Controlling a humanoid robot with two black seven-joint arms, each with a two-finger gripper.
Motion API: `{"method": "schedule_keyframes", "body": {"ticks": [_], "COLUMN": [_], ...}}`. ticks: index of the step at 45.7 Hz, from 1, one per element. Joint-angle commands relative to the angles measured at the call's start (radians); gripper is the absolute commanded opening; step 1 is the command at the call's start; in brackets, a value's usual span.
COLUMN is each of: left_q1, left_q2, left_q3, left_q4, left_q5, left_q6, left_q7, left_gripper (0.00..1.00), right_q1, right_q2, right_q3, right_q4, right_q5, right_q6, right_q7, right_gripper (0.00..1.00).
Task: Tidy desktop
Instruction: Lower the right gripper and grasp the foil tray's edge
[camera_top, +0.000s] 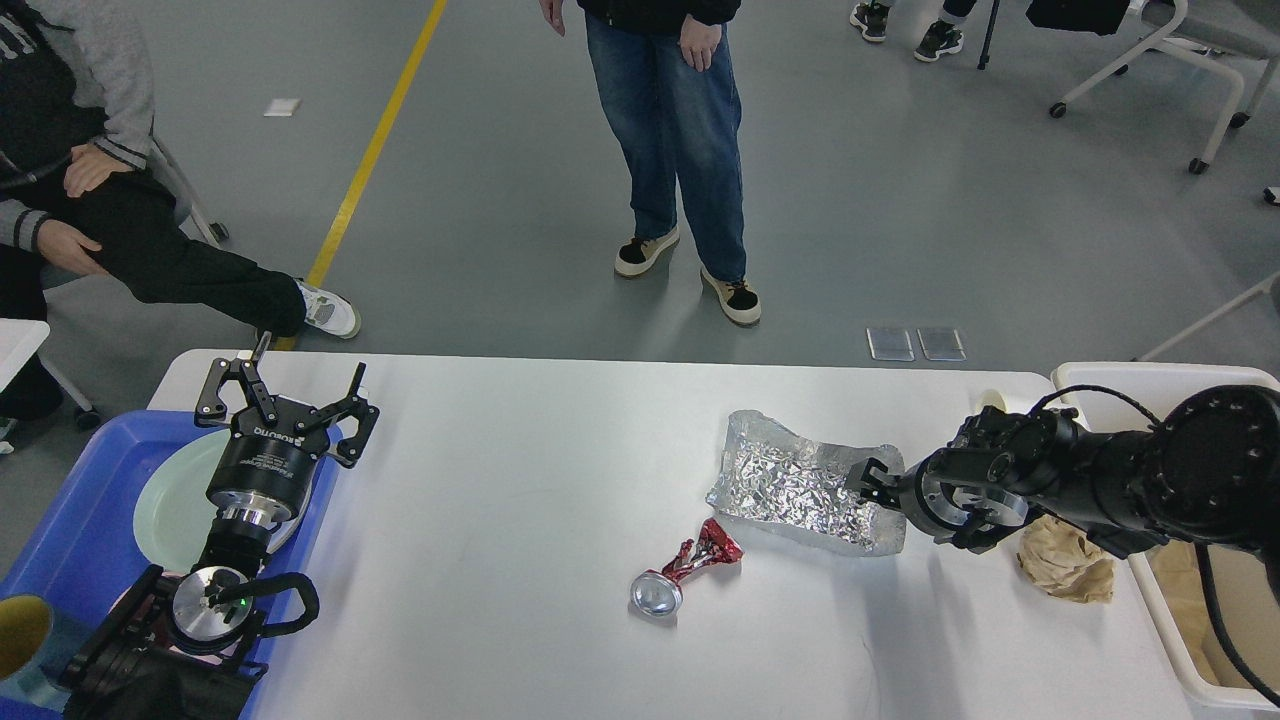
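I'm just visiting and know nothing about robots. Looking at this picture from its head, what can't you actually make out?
- Right pincer: seen dark and end-on over the foil sheet; open or shut, touching or not, cannot be told.
- Brown paper wad: upper part hidden by the right arm.
- White bin: cut off by the right edge and covered by the arm.
- Blue tray: partly hidden by the left arm; the left pincer itself shows open.

Our white-grey surface (500, 520) fills the lower half of the frame, and we see a crumpled sheet of silver foil (800, 485) lying right of centre. Just below it, near the bottom centre, lies a crushed red can (685, 570), and a crumpled brown paper wad (1065, 562) sits at the right edge.
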Motion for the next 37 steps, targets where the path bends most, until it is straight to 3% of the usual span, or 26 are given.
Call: {"method": "schedule_keyframes", "body": {"ticks": [1, 5, 9, 15, 20, 37], "left_q1": [0.000, -0.001, 0.000, 0.000, 0.000, 0.000], "left_q2": [0.000, 0.000, 0.000, 0.000, 0.000, 0.000], "left_q3": [0.000, 0.000, 0.000, 0.000, 0.000, 0.000], "left_q4": [0.000, 0.000, 0.000, 0.000, 0.000, 0.000], "left_q5": [0.000, 0.000, 0.000, 0.000, 0.000, 0.000], "left_q6": [0.000, 0.000, 0.000, 0.000, 0.000, 0.000], "left_q7": [0.000, 0.000, 0.000, 0.000, 0.000, 0.000], "left_gripper": [0.96, 0.96, 0.96, 0.96, 0.96, 0.96], "right_q1": [-0.016, -0.021, -0.031, -0.039, -0.045, -0.048], "right_q2": [0.008, 0.010, 0.012, 0.013, 0.013, 0.013], "right_q3": [0.003, 0.022, 0.032, 0.035, 0.034, 0.034], "right_q4": [-0.003, -0.007, -0.017, -0.022, -0.023, -0.028], "right_q5": [0.000, 0.002, 0.002, 0.002, 0.002, 0.008], "right_q6": [-0.036, -0.060, -0.065, -0.065, -0.065, -0.059], "right_q7": [0.001, 0.000, 0.000, 0.000, -0.005, -0.019], "right_gripper": [0.95, 0.79, 0.68, 0.39, 0.03, 0.00]}}
